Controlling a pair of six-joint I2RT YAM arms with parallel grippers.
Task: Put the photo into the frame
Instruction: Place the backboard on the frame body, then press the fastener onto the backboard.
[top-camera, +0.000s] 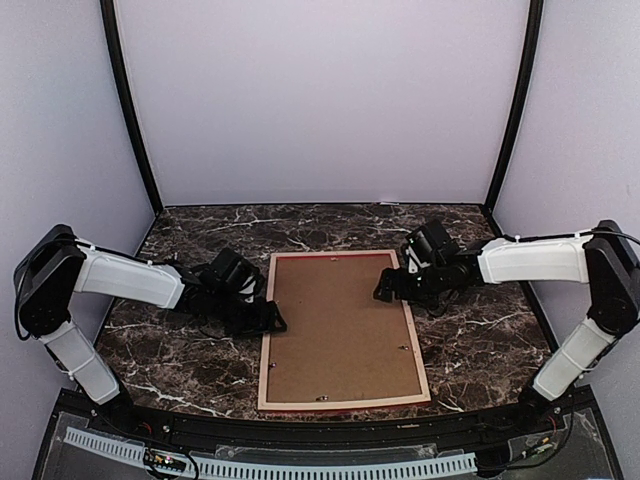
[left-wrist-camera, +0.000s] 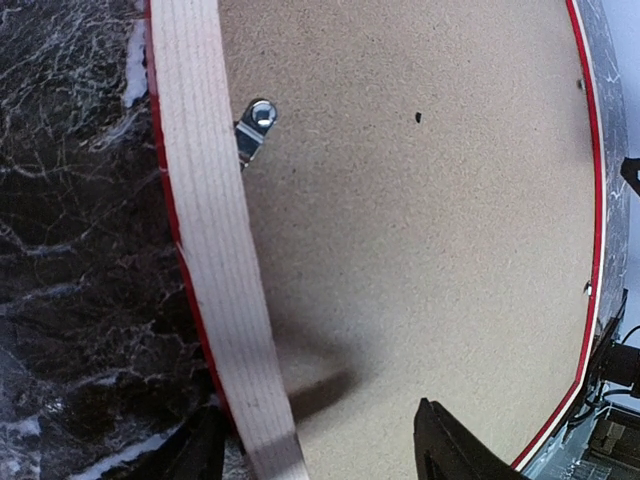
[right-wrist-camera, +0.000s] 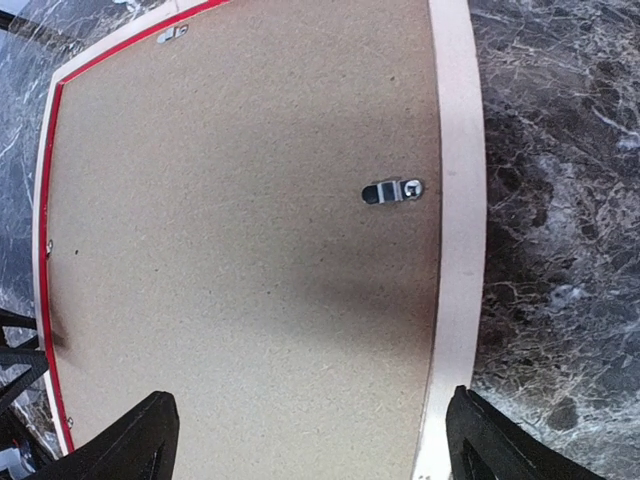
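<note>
A: Start at the left. What is the left gripper (top-camera: 268, 318) doing?

B: It sits low at the left long side of the frame (top-camera: 340, 404), about halfway along. Its wrist view shows one finger outside the pale wood rail, over the table (top-camera: 190, 370), and the other over the backing board (top-camera: 340, 320). The jaws stand apart astride the rail, gripping nothing.

A: And the frame itself?

B: It lies face down mid-table between the arms, with its long axis running near to far. Only a thin red line of the front shows round the edge. The brown backing board fills the back, and a metal turn clip (left-wrist-camera: 255, 128) sits at the inner edge of the left rail.

A: Where is the photo?

B: It is not visible in any view. Whether it lies under the board I cannot tell.

A: The right side?

B: The right gripper (top-camera: 384, 290) is at the right long side, toward the far end. It is spread wide across that rail and empty. A second turn clip (right-wrist-camera: 392, 191) lies just ahead of its fingers, reaching onto the board.

A: Which arm is better placed?

B: Each is right at its own rail, so neither is nearer the frame. Each long side has a clip, so I would expect each arm to work its own side. The right arm's clip is straight in front of it.
</note>
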